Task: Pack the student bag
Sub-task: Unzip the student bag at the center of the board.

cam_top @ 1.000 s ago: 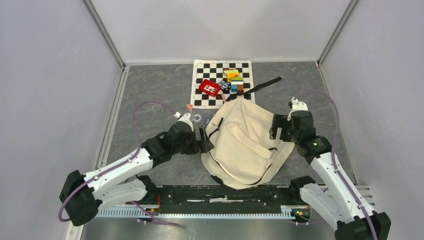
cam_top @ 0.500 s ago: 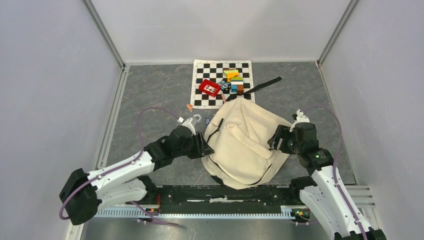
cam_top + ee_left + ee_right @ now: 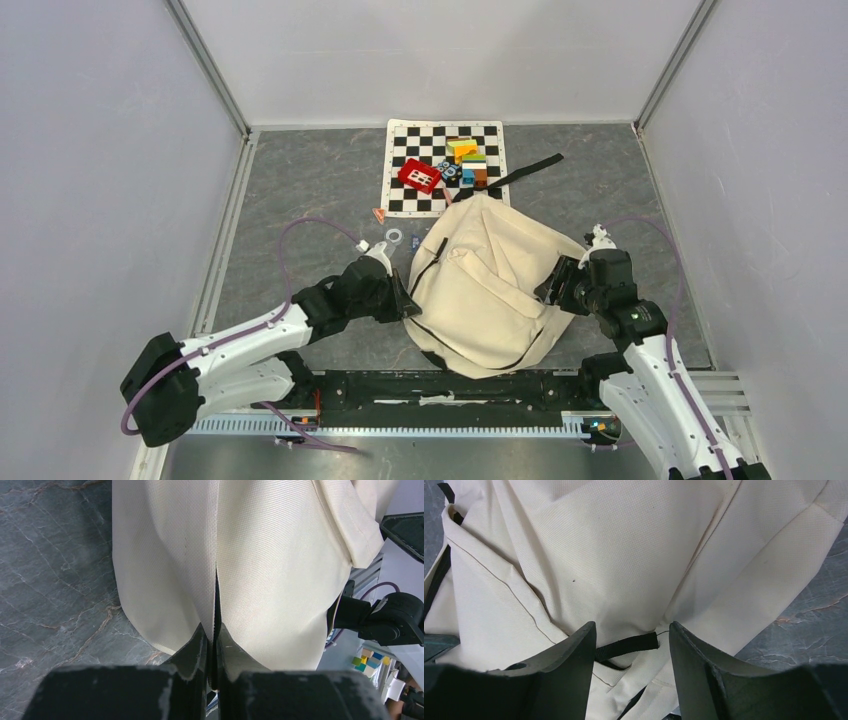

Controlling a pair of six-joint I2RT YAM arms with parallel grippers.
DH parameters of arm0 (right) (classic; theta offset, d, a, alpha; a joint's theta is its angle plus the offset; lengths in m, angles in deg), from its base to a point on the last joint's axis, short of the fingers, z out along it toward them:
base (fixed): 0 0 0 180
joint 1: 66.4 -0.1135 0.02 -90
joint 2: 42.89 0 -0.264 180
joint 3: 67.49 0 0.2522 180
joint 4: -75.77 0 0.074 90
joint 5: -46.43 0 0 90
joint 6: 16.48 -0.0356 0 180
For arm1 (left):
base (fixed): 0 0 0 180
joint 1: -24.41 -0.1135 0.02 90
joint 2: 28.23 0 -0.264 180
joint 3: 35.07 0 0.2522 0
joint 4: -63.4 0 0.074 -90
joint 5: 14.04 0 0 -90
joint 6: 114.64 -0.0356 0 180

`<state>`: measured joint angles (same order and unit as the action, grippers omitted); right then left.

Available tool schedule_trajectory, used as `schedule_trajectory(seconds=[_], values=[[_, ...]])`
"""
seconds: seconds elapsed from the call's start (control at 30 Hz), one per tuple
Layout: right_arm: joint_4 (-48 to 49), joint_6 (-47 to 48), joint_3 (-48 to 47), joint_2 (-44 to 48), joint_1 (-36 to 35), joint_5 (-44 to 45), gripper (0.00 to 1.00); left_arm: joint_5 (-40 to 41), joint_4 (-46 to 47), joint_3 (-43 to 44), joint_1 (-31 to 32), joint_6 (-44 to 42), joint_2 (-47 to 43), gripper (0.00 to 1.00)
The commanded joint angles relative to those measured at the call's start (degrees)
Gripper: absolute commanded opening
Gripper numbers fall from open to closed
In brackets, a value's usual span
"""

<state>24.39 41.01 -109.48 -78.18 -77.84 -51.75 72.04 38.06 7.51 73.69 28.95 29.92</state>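
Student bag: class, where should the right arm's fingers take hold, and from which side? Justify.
Grip the short black strap tab on the student bag, coming from its right edge: that narrow band lies across the gap between the open right fingers, probably firmer than the slack cloth.
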Motion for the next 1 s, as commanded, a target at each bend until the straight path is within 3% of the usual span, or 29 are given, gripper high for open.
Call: schedule_trajectory(seconds=[0.0,0.17,0.37,0.8,0.97], values=[[0.7,-2.7,0.5,0.2,0.2,-2.4,0.59,0.8,0.3,-0.7,0.5,-1.0,0.6,0.05],[-0.1,-3.2,0.6,0.8,0.3,-2.9,0.55,1.1,0.3,-0.9,0.5,-1.0,1.4,0.03],[0.0,-3.2,0.6,1.8,0.3,-2.0,0.39,0.8,0.9,-0.7,0.4,-1.0,2.2,0.03],[-0.1,0.3,-1.7,1.1,0.3,1.3,0.43,1.1,1.0,-1.2,0.5,-1.1,1.9,0.02],[-0.1,0.8,-2.4,1.4,0.2,1.6,0.33,1.2,1.0,-1.6,0.5,-0.9,1.6,0.02]])
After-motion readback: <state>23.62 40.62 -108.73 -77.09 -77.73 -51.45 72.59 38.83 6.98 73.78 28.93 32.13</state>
